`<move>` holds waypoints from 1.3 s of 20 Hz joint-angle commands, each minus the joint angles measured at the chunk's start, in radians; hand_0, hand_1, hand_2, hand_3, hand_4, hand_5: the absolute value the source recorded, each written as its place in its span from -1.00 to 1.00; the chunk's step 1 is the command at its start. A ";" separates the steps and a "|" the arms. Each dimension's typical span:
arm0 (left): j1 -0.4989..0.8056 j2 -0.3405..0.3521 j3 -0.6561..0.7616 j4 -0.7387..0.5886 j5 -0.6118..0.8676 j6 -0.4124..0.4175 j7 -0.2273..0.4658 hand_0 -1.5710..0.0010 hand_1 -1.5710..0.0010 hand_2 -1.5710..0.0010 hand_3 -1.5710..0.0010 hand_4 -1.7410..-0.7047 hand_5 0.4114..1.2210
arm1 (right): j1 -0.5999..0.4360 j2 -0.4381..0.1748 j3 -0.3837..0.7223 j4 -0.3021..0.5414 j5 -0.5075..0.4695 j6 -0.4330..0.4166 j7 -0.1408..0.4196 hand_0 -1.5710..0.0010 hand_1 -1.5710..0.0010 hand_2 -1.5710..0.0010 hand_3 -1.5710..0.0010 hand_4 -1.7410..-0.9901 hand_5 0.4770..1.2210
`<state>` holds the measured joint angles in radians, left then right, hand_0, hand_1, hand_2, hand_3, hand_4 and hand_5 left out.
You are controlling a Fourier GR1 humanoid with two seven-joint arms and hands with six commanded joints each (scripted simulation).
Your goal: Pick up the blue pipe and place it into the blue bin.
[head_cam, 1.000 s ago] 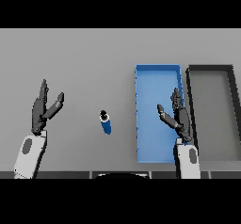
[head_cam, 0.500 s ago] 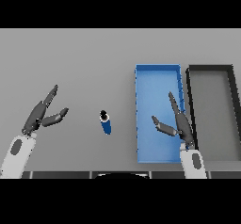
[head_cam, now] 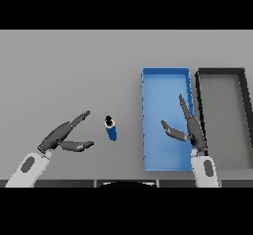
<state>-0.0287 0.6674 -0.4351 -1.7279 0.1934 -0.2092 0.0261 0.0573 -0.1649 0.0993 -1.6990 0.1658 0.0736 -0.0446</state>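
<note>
We recorded the left hand (head_cam: pixel 62 136) over the grey table (head_cam: pixel 69 71), to the left of the blue pipe (head_cam: pixel 111 129) and near it without touching it. Its fingers were extended and spread wide, pointing up and to the right toward the pipe, with the thumb set apart below them; the hand held nothing. The blue pipe lay on the bare table, a short cylinder with a dark cap at its upper end, slightly tilted so that the capped end leaned to the left. We located it between the left hand and the blue bin (head_cam: pixel 150 160), closer to the hand but clearly apart from it. The right hand (head_cam: pixel 190 128) stood over the right part of the blue bin, well to the right of the pipe, with its fingers straight and directed upward and its thumb spread out to the left; it also held nothing. The blue bin showed no contents. A dark bin (head_cam: pixel 220 71) stood just beside the blue bin, on the side farther from the pipe.
</note>
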 commanded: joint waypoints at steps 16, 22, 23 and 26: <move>-0.116 -0.299 -0.123 0.217 -0.116 0.040 -0.047 1.00 1.00 1.00 1.00 0.16 -0.79 | 0.012 0.008 -0.004 0.007 -0.008 0.002 -0.013 1.00 1.00 1.00 1.00 0.44 -0.81; -0.158 -0.386 -0.130 0.345 -0.158 0.071 -0.129 1.00 1.00 0.93 0.98 0.20 -0.68 | 0.015 0.009 -0.003 0.007 -0.002 -0.002 0.005 1.00 1.00 1.00 1.00 0.46 -0.81; -0.160 -0.400 -0.128 0.352 -0.144 0.064 -0.135 1.00 1.00 0.89 0.94 0.17 -0.62 | 0.012 0.011 0.002 -0.005 0.002 -0.004 0.011 1.00 1.00 1.00 1.00 0.47 -0.80; -0.173 -0.449 -0.112 0.379 -0.082 0.037 -0.124 0.95 0.68 0.47 0.56 -0.09 -0.35 | 0.017 0.007 -0.004 0.010 0.000 -0.002 -0.015 1.00 1.00 1.00 1.00 0.45 -0.78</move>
<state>-0.2018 0.2181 -0.5471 -1.3485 0.1115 -0.1725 -0.0964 0.0737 -0.1576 0.0953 -1.6893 0.1654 0.0714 -0.0601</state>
